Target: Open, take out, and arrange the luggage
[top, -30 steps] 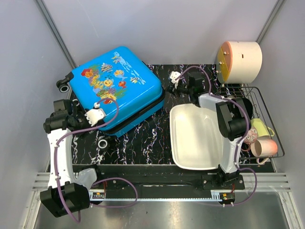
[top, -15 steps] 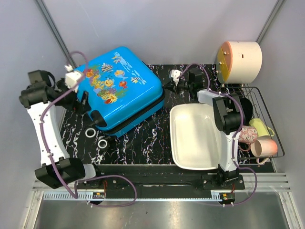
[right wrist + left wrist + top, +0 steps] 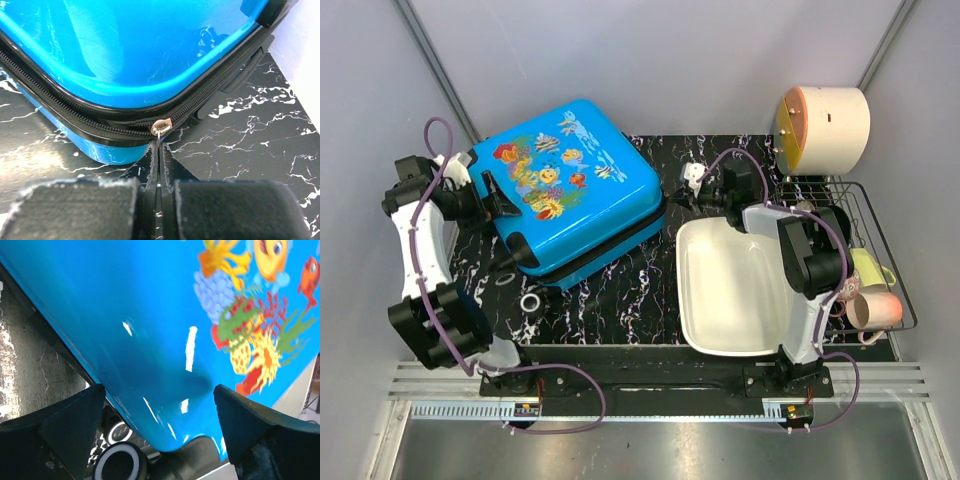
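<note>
The luggage (image 3: 570,185), a bright blue hard-shell suitcase with a fish print, lies closed and flat on the black marbled mat. My left gripper (image 3: 488,196) is at its left edge. In the left wrist view (image 3: 160,415) the jaws stand wide open astride the blue shell (image 3: 165,330), next to a black wheel (image 3: 119,467). My right gripper (image 3: 692,182) is at the suitcase's right corner. In the right wrist view (image 3: 159,150) it is shut on the metal zipper pull (image 3: 161,127) hanging from the black zipper.
A white rectangular basin (image 3: 705,300) sits right of the suitcase under the right arm. A wire rack (image 3: 895,280) with mugs stands at the far right, with a cream and orange round container (image 3: 825,125) behind it. The white rings are the hubs of the suitcase's black wheels.
My left arm has swung from the suitcase's front corner round to its left edge. The suitcase has shifted a little. My right gripper has moved in to the suitcase's right corner.
</note>
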